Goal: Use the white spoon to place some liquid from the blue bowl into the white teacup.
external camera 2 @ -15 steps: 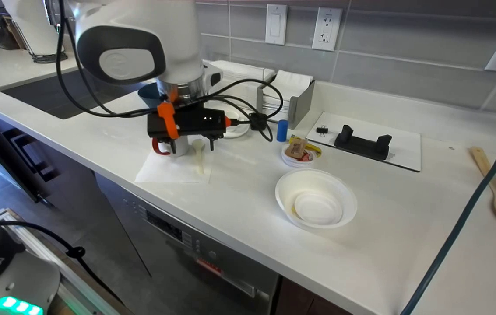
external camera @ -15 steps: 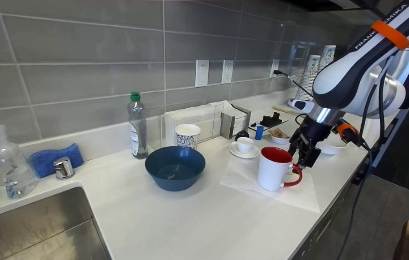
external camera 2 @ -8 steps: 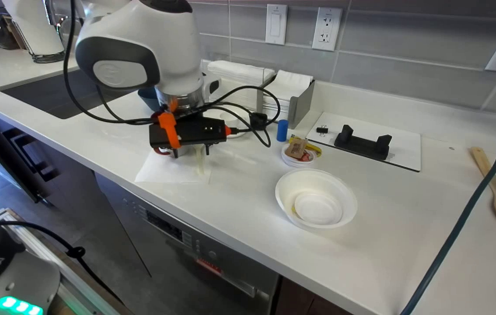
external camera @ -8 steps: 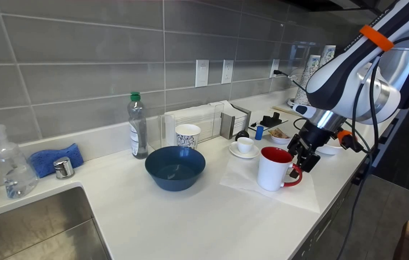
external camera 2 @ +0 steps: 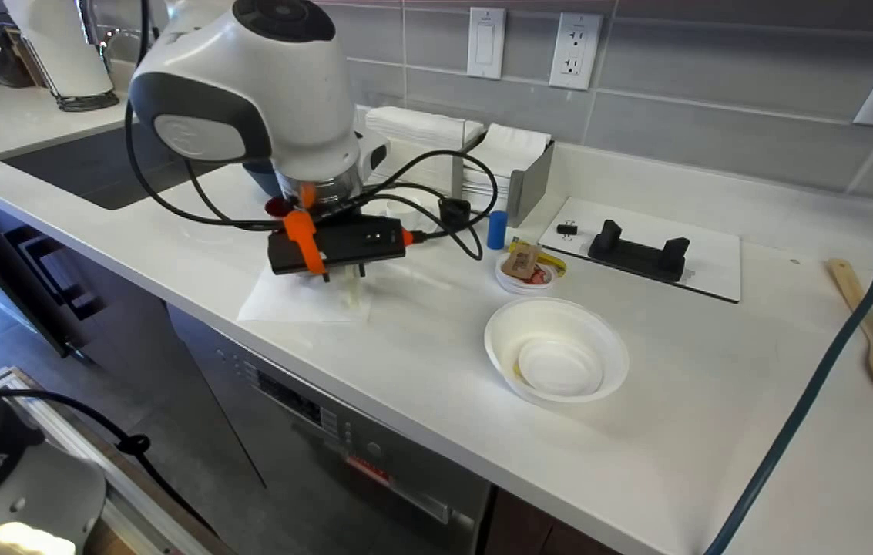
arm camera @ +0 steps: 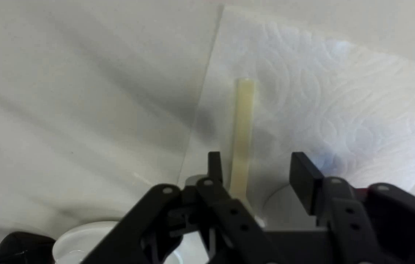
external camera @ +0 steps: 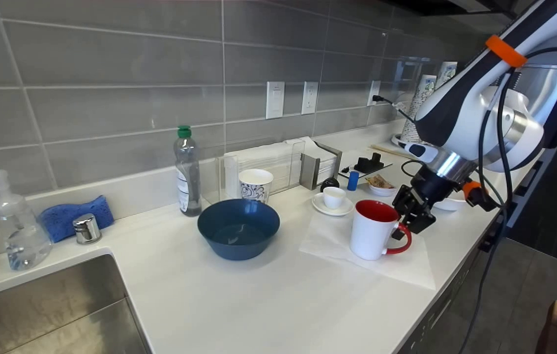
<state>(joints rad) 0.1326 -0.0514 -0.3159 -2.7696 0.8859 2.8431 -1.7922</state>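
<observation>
The white spoon (arm camera: pixel 243 124) lies on a paper napkin, its pale handle running up the wrist view and its bowl end hidden under my gripper. My gripper (arm camera: pixel 256 159) is open, partly narrowed, with the handle between its fingers, nearer the left one and apart from both. In an exterior view the fingertips of the gripper (external camera 2: pixel 344 274) hang just over the spoon (external camera 2: pixel 352 293). The blue bowl (external camera: pixel 239 238) stands left of the napkin in an exterior view; a glint shows inside, but I cannot tell the liquid level. The white teacup (external camera: pixel 334 198) sits upright on its saucer (external camera: pixel 325 207).
A white mug with red handle (external camera: pixel 370 236) stands on the napkin (external camera: pixel 332 241), close beside my gripper. Nearby are a blue cylinder (external camera 2: pixel 497 230), a small dish of packets (external camera 2: pixel 525 270) and a white bowl (external camera 2: pixel 556 351). A patterned paper cup (external camera: pixel 255 185) stands behind the blue bowl.
The fingers have drawn closer together around the spoon's handle. My arm has leaned over, and the gripper has tilted and come lower over the napkin. The spoon, mug, bowl and teacup have not moved.
</observation>
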